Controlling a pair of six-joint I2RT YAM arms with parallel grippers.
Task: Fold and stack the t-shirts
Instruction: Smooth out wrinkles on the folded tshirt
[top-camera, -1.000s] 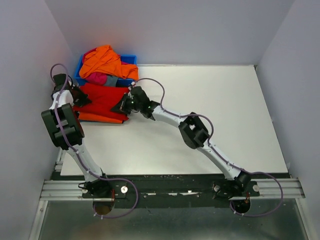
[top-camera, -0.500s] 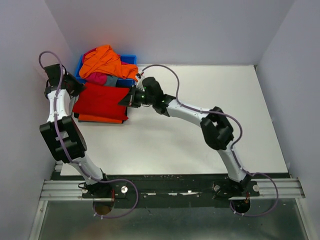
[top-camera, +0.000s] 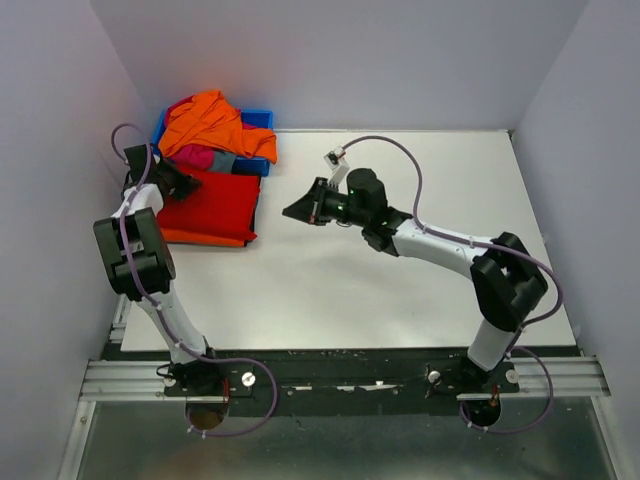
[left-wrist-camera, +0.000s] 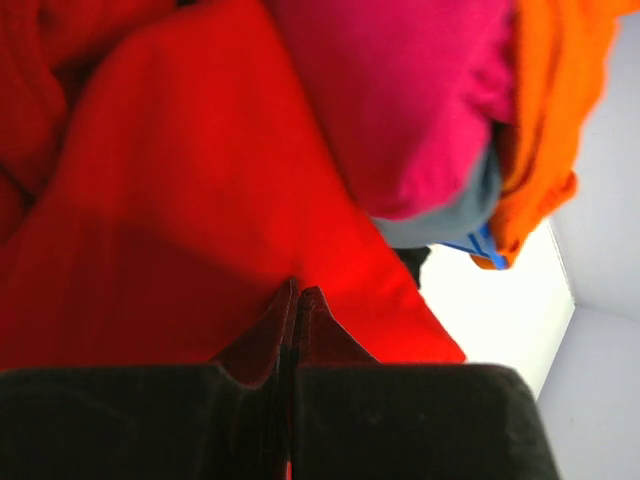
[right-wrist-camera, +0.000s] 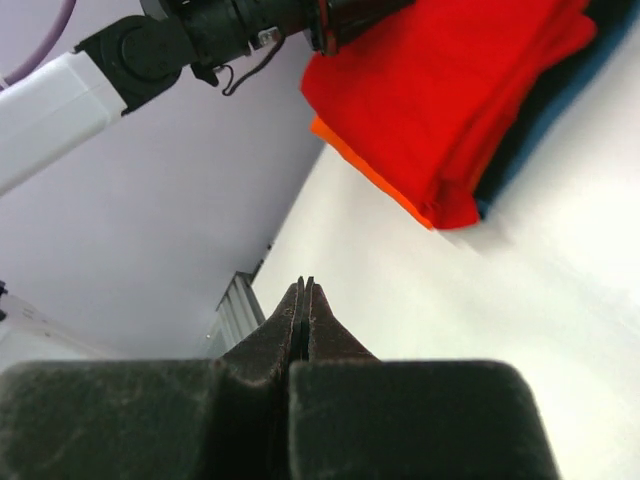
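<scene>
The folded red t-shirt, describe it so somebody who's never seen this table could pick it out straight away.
Start at the white table and look to its far left corner, where a blue bin overflows with crumpled shirts. Right in front of that bin lies the red t-shirt, folded flat on a folded orange shirt. Unlike the rumpled heap, it is bright red and neatly squared.

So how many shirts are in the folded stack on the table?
3 can be seen: a red shirt on top, an orange shirt under it, with only its edge showing along the near side, and a dark shirt beneath, showing along the right edge. More could be hidden beneath the red one.
</scene>
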